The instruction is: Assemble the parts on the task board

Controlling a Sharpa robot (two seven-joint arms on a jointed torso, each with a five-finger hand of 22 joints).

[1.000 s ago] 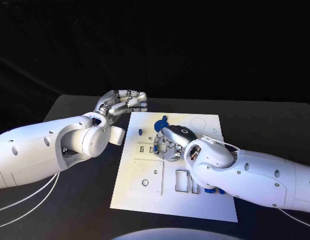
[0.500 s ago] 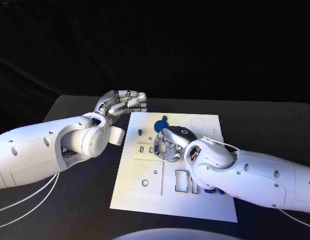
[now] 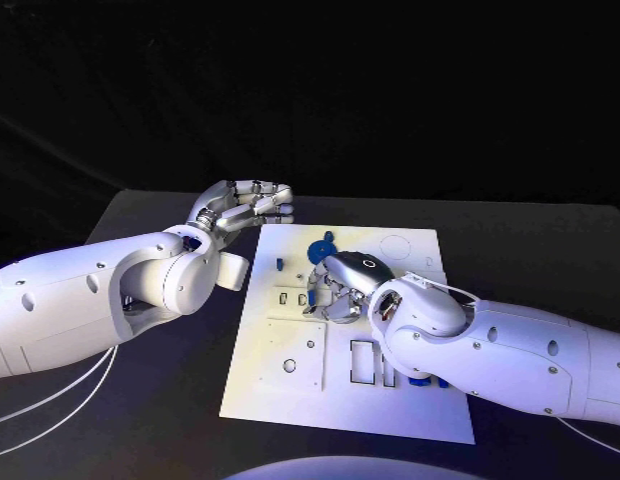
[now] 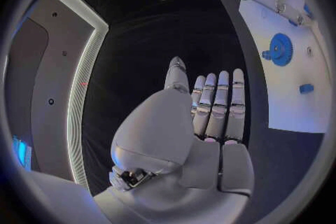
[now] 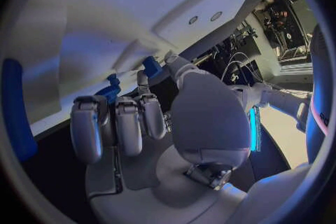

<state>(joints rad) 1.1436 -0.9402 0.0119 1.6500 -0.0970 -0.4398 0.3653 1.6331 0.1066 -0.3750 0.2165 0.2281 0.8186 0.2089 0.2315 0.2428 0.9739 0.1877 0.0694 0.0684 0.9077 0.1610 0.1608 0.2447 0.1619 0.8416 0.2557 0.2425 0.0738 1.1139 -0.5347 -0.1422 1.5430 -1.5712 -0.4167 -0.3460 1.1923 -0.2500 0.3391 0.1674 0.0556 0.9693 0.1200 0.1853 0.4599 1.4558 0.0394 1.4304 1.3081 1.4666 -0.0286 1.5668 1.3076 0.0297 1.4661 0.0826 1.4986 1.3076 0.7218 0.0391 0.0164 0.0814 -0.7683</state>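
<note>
1. While the right hand [image 3: 342,288] hovers low over the middle of the task board [image 3: 284,385], its fingers [image 5: 119,123] are curled inward side by side; a small blue part sits between the thumb and index fingertips.
2. In the right wrist view, this small blue part [image 5: 151,66] shows between the thumb and index fingertips, and a second blue piece [image 5: 108,91] lies just behind the fingertips.
3. Off the board's far left corner, the left hand [image 3: 245,207] is held up with its fingers [image 4: 220,102] straight and pressed together, holding nothing.
4. Near the board's far edge lies a blue gear [image 3: 322,245]; the left wrist view shows the same gear [image 4: 279,48], with a small blue peg [image 4: 305,88] on the board a little apart from it.
5. Under the right forearm, another blue piece [image 3: 423,381] peeks out beside the rectangular cutouts [image 3: 365,362], which look unfilled.
6. By my judgement the step in hand is seating a small part mid-board: keep the right hand's fingers directly above its place, lower straight down, and avoid sweeping sideways into the neighbouring pieces.
7. As the left hand is free, it could steady the board on the desk [image 3: 137,420] if it slides.
</note>
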